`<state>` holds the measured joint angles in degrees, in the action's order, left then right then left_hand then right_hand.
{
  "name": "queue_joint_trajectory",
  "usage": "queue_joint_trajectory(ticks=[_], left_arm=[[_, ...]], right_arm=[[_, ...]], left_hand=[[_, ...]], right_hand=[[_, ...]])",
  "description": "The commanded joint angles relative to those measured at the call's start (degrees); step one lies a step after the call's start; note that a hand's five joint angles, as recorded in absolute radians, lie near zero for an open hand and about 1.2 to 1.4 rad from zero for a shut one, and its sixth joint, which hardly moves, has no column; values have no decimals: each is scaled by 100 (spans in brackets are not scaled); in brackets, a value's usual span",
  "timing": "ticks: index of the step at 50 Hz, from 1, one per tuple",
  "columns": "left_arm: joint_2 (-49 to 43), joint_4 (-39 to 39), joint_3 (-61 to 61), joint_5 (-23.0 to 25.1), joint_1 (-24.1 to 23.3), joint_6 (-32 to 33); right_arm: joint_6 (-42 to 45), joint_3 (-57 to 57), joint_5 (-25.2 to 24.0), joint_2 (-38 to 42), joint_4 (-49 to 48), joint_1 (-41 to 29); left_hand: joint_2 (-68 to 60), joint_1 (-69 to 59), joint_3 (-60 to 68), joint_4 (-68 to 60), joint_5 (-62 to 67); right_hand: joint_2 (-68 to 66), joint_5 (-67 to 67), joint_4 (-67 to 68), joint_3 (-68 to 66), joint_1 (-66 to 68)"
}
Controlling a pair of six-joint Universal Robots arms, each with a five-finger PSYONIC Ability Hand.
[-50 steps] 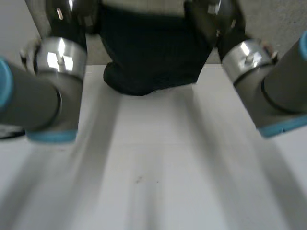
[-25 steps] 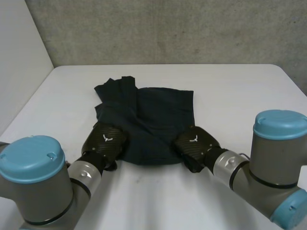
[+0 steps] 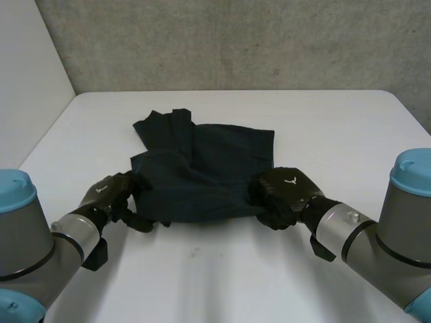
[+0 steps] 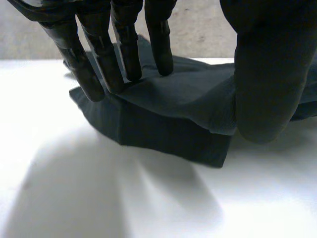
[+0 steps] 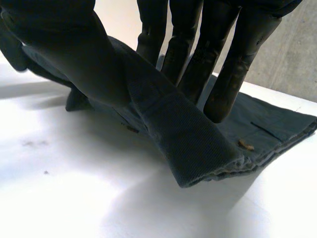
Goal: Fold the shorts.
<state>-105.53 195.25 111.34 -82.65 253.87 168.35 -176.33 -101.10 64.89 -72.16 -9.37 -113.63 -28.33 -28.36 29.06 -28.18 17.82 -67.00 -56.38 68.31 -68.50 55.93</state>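
Head view: the crumpled dark blue fabric shorts (image 3: 202, 175) lie mid-way across the white surface (image 3: 323, 128). The left hand (image 3: 108, 195) is at their near left corner and the right hand (image 3: 283, 192) at their near right corner.

Left wrist view: the fingers (image 4: 94, 74) rest spread on the shorts' top layer, and the thumb (image 4: 267, 89) pinches its edge.

Right wrist view: the fingers (image 5: 233, 74) and thumb (image 5: 64, 44) pinch a raised hem band.
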Motion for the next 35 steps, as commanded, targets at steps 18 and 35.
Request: queue_joint_trajectory(ticks=[18,35], left_arm=[[-354,57,-719,-234,-628,-760],[-784,197,-1553,-2123,-1726,-751]], right_arm=[[-727,116,-20,-676,-21,-36],[-1060,740,76,-922,58,-142]], left_hand=[[-140,-137,66,-155,191],[-174,-170,100,-189,225]], right_hand=[[-1300,-1362,1169,-1150,2407],[-1300,-1362,1169,-1150,2407]])
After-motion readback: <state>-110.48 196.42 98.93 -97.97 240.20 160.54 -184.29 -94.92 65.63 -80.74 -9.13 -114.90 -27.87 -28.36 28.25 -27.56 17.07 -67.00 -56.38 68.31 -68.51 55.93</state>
